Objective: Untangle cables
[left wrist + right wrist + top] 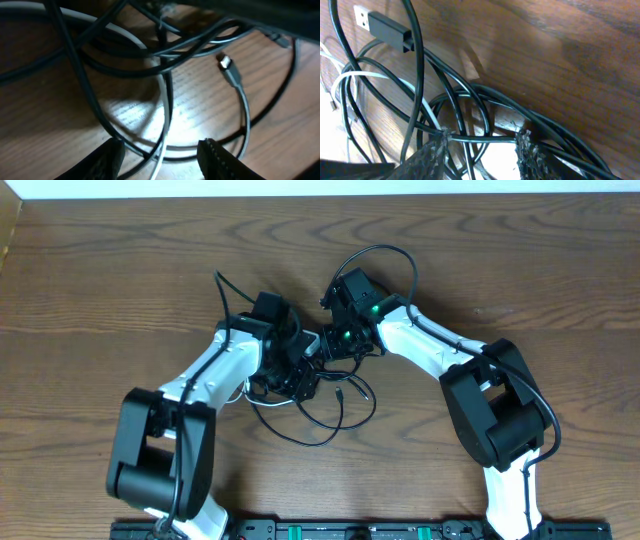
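Observation:
A tangle of thin black cables [330, 420] lies mid-table. My left gripper [300, 375] and right gripper [335, 345] both sit low over the tangle, close together. In the left wrist view the left gripper [160, 150] is open, with a black strand and a white cable [163, 112] crossing between its jaws; a small plug [227, 65] lies beyond. In the right wrist view the right gripper [482, 142] is open, and a black strand [480, 139] runs across its fingertips. A USB plug [382, 25] and the white cable [365, 75] lie to the left.
The brown wooden table [120, 270] stretches around the tangle on all sides. The arm bases [360, 530] stand at the front edge.

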Controlling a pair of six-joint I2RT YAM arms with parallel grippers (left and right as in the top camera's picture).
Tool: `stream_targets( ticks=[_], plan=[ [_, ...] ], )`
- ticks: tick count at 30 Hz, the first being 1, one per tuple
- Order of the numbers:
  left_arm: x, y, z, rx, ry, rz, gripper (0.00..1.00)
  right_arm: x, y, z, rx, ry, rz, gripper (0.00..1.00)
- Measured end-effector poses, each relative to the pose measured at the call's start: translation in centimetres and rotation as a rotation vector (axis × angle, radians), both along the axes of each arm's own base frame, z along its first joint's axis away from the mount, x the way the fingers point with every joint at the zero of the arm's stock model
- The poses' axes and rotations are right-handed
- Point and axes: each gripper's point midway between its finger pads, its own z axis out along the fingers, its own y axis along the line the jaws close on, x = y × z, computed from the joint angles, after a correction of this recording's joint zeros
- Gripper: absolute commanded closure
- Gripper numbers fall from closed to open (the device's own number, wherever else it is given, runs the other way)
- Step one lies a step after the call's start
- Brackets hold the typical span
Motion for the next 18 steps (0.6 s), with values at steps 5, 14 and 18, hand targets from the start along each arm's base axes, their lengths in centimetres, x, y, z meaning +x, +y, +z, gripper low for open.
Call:
stream_targets(
  ticks=[5,14,18],
  plan=[
    [-0.03,0.02,-0.30,0.002,0.007,0.001,0.49,0.03,-0.03,-0.02,-0.002,-0.001,-0.001,0.55],
    [0.12,-0.24,-0.28,0.001,0.015,0.040,0.48,0.23,-0.26,0.04,0.006,0.010,-0.020,0.56],
    [0.79,-0.85,-0.20,-0.011,0.005,0.092,0.48,0.76,-0.79,0.09,0.016,0.033,-0.069,0.56]
  ],
)
